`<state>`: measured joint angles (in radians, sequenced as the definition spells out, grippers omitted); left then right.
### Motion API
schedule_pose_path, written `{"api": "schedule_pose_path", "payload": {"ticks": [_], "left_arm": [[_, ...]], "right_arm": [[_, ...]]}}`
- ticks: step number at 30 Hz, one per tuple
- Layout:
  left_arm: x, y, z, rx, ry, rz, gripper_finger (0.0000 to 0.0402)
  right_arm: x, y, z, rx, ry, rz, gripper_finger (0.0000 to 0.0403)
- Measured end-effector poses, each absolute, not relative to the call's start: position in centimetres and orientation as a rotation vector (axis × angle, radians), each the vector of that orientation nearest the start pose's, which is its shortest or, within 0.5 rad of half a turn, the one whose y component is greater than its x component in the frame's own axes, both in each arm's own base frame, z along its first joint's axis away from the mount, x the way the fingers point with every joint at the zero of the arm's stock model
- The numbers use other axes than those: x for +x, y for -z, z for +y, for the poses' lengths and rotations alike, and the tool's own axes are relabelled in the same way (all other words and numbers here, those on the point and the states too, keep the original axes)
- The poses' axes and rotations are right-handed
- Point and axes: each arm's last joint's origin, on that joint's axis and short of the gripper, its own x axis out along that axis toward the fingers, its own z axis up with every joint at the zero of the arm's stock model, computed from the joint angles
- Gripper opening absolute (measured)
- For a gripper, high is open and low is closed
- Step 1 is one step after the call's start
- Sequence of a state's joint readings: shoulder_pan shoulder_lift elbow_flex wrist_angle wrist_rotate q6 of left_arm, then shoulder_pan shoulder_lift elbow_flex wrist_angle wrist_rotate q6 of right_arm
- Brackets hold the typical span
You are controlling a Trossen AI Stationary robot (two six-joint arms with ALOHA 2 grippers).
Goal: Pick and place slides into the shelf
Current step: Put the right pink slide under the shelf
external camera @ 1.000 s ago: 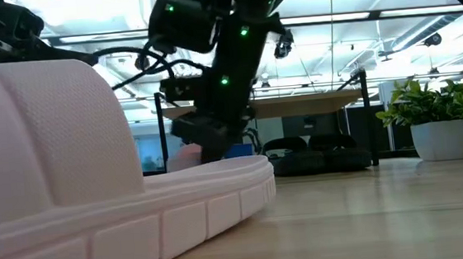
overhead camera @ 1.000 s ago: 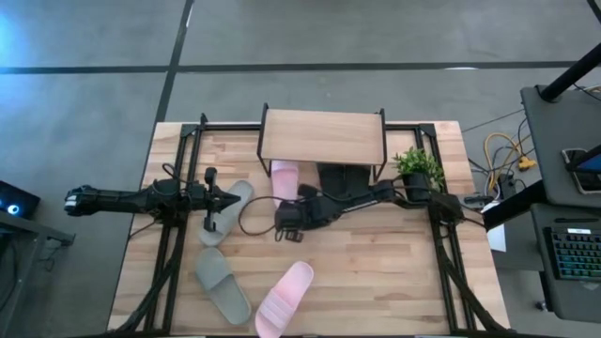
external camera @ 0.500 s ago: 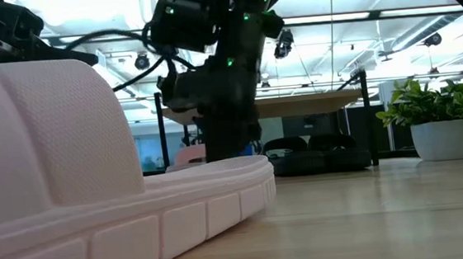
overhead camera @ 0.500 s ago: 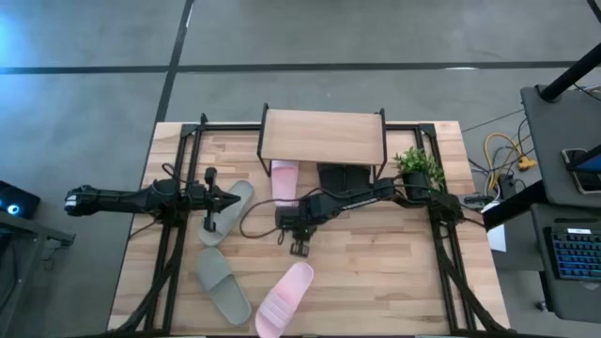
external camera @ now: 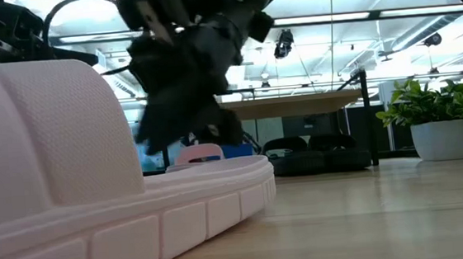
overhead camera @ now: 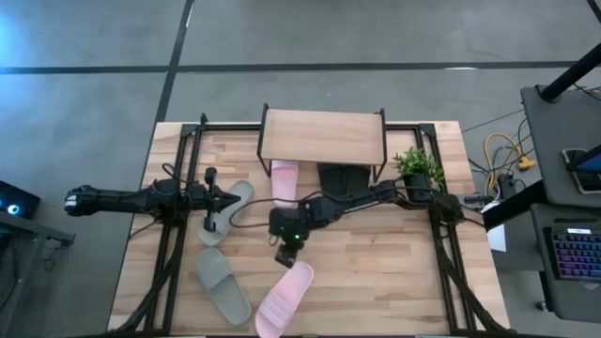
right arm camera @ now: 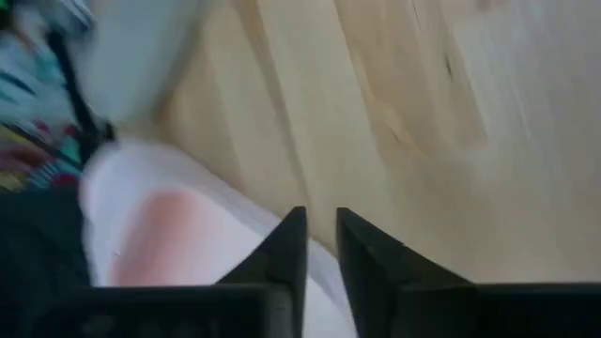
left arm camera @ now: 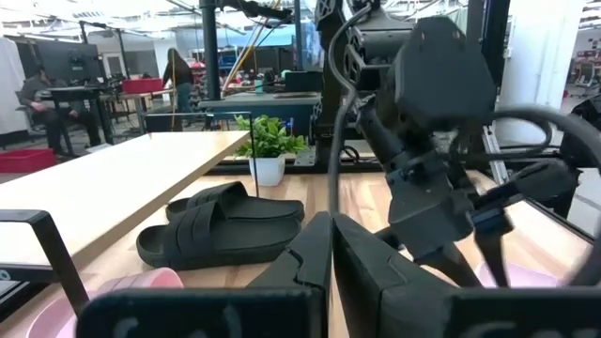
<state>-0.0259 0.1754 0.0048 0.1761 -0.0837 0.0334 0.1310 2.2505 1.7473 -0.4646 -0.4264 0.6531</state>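
Note:
The shelf (overhead camera: 322, 136) stands at the table's far middle. Under it lie a pale pink slide (overhead camera: 285, 178) and a black pair (overhead camera: 345, 176), soles on the table. A second pink slide (overhead camera: 285, 299) lies near the front edge and fills the low view's left side (external camera: 95, 181). One grey-green slide (overhead camera: 240, 197) lies by my left gripper (overhead camera: 225, 200), which waits shut at the left. Another grey-green slide (overhead camera: 222, 286) lies at the front left. My right gripper (overhead camera: 286, 255) hangs above the near pink slide's far end (right arm camera: 178, 244), tipped down, its fingers a little open, nothing between them.
A potted plant (overhead camera: 418, 169) stands to the right of the shelf. Black frame rails run along both table sides (overhead camera: 174, 244). Bare wood (overhead camera: 394, 272) lies at the front right. People stand in the room beyond the table in the left wrist view.
My right gripper has drawn back from the pink slide under the shelf toward the table's near edge. It has rolled and tipped from level to pointing down over the near pink slide. The slides have not moved.

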Motion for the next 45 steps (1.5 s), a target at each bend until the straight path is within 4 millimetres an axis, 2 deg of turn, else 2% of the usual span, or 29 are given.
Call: {"api": "schedule_pose_path", "payload": {"ticks": [3, 8, 15, 20, 27, 34, 38, 41, 45], "left_arm": [[10.8, -16.8, 0.0, 0.033, -0.058, -0.004, 0.0000], [10.8, -16.8, 0.0, 0.033, -0.058, -0.006, 0.0000], [10.8, -16.8, 0.0, 0.033, -0.058, -0.005, 0.0000], [10.8, -16.8, 0.0, 0.033, -0.058, -0.006, 0.0000], [10.8, -16.8, 0.0, 0.033, -0.058, -0.006, 0.0000], [10.8, -16.8, 0.0, 0.033, -0.058, -0.005, 0.0000], [10.8, -16.8, 0.0, 0.033, -0.058, -0.005, 0.0000], [10.8, -16.8, 0.0, 0.033, -0.058, -0.005, 0.0000], [10.8, -16.8, 0.0, 0.033, -0.058, -0.005, 0.0000]], "right_arm": [[48.3, -17.0, 7.6, 0.810, -0.194, 1.059, 0.0111], [48.1, -17.3, 8.5, 0.924, -0.306, 1.115, 0.0179], [47.2, -17.4, 12.6, 0.930, -0.411, 1.189, 0.0217], [46.7, -16.8, 14.7, 0.933, -0.421, 1.225, 0.0219], [47.1, -15.9, 15.6, 0.958, -0.430, 1.202, 0.0219], [48.1, -14.0, 17.2, 1.016, -0.473, 1.140, 0.0219], [48.4, -13.6, 17.3, 1.015, -0.474, 1.103, 0.0217], [48.5, -13.6, 17.3, 0.990, -0.455, 1.083, 0.0195], [48.5, -13.5, 17.3, 0.985, -0.457, 1.083, 0.0130]]}}
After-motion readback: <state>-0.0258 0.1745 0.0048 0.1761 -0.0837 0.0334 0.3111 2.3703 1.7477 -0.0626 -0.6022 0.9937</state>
